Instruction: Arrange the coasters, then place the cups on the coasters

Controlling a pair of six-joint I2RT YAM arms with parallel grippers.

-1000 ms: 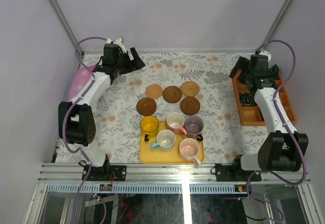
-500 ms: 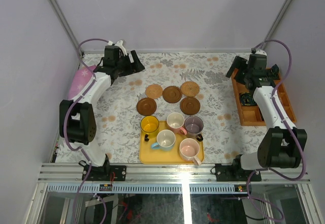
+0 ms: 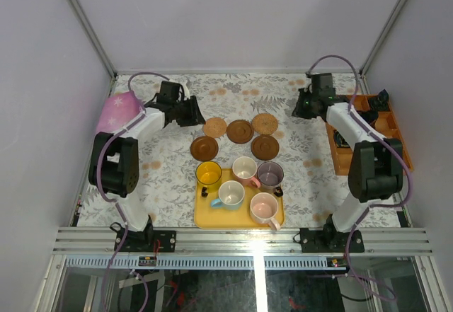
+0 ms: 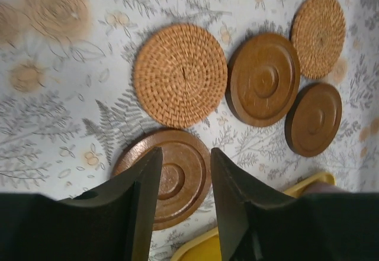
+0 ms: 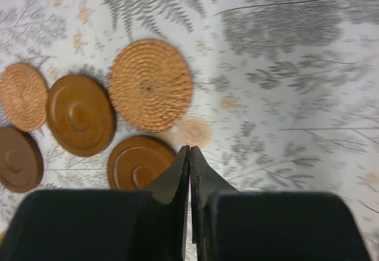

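Hovering beyond the yellow tray holding the cups, the left gripper, parted and empty, and right gripper, pinched shut, seem set to spread apart the coasters clustered just past it.

The right gripper hangs over a flowered tablecloth, its dark fingers pressed together and holding nothing. One brown coaster lies just beside the fingertips. Beyond lie a woven coaster, a middle brown coaster, a second woven coaster and an edge brown coaster.
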